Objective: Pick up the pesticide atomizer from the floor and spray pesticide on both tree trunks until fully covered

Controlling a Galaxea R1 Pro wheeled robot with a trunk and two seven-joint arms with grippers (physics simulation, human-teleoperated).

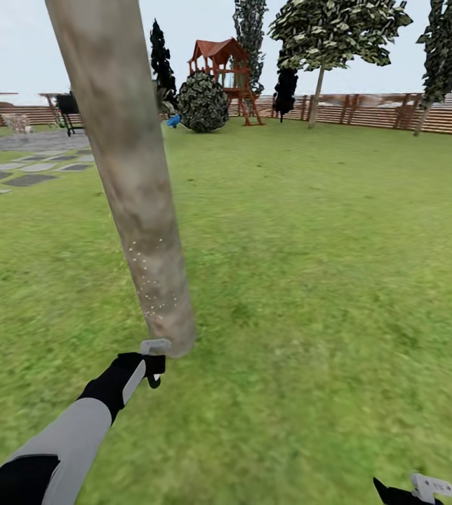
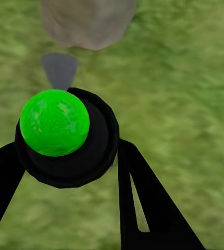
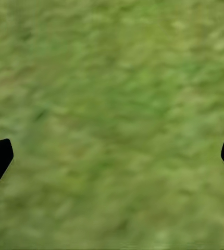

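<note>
Clamped in the left gripper [image 2: 70, 156], the pesticide atomizer [image 2: 65, 138] has only speckled the tree trunk [image 1: 131, 175] low down; right gripper [image 3: 112, 151] spread, idle.

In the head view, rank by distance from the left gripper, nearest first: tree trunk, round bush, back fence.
From the left gripper, which holds the atomizer:
1. Tree trunk, just ahead, base beside the atomizer.
2. Round bush, far across the lawn, by the playset.
3. Back fence, behind the bush.
</note>
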